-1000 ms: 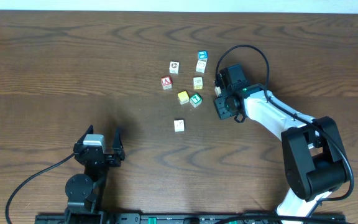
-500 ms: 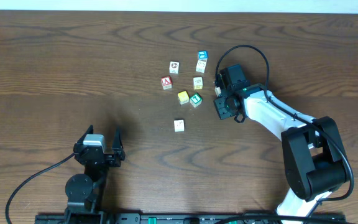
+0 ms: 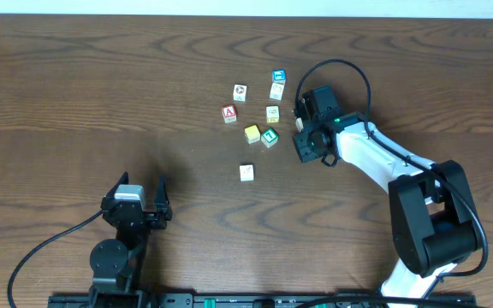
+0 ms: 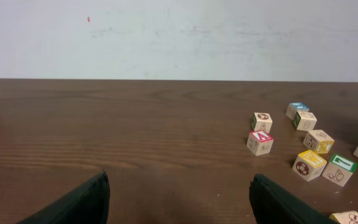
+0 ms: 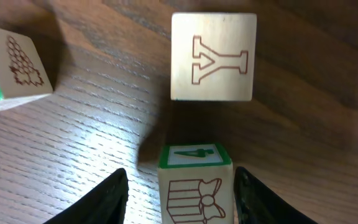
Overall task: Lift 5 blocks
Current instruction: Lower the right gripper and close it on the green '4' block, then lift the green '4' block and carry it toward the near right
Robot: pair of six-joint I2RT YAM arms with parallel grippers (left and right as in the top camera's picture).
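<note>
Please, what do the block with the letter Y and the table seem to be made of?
Y block: probably pale bare wood, matte; faint grain shows, and the letter is outlined in brown. Table: dark wood or wood-look laminate, slightly glossy; it has strong grain lines and a soft light reflection.

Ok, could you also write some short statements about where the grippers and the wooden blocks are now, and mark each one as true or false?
1. The left gripper is open with nothing between its fingers. True.
2. A green-edged block sits between the fingers of the right gripper. True.
3. The red A block is stacked on another block. False: it rests alone on the table.
4. The block just ahead of the right gripper shows a letter Y. True.
5. The blocks lie close to the left gripper. False: they cluster by the right gripper, well away from the left one.
</note>
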